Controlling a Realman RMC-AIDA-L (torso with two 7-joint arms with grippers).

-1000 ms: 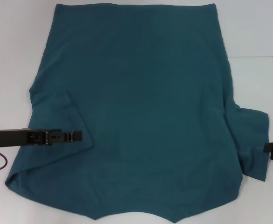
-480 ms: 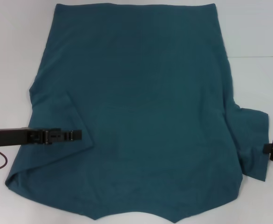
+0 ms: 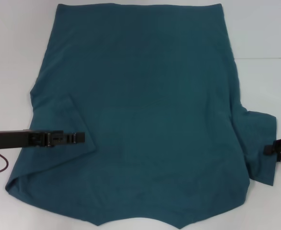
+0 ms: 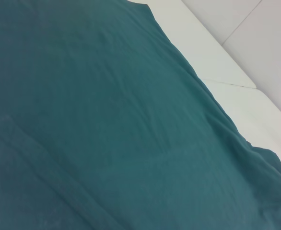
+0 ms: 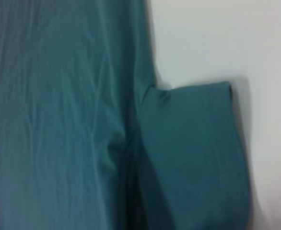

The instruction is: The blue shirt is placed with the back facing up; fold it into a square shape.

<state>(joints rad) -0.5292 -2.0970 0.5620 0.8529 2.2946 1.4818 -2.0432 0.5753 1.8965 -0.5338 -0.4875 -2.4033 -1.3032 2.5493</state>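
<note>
Head view, left to right: left pincer [image 3: 80, 138] lying low over the folded-in left sleeve, seemingly pinning it, opening impossible to tell; blue shirt [image 3: 145, 110] spreading flat across the white table [image 3: 265, 38]; right pincer [image 3: 275, 149] down low, closing on the right sleeve's edge, probably lining up the matching fold.

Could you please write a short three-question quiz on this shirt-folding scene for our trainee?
1. True or false: the left sleeve of the blue shirt is already folded onto the body.
2. Which gripper sits at the outer edge of the unfolded sleeve? A) left B) right
3. Fill in: the shirt lies on a ____ table.

Key:
1. True; the left gripper rests over that folded sleeve.
2. B; the right gripper is at the right sleeve's edge.
3. White; the table is plain white.
</note>
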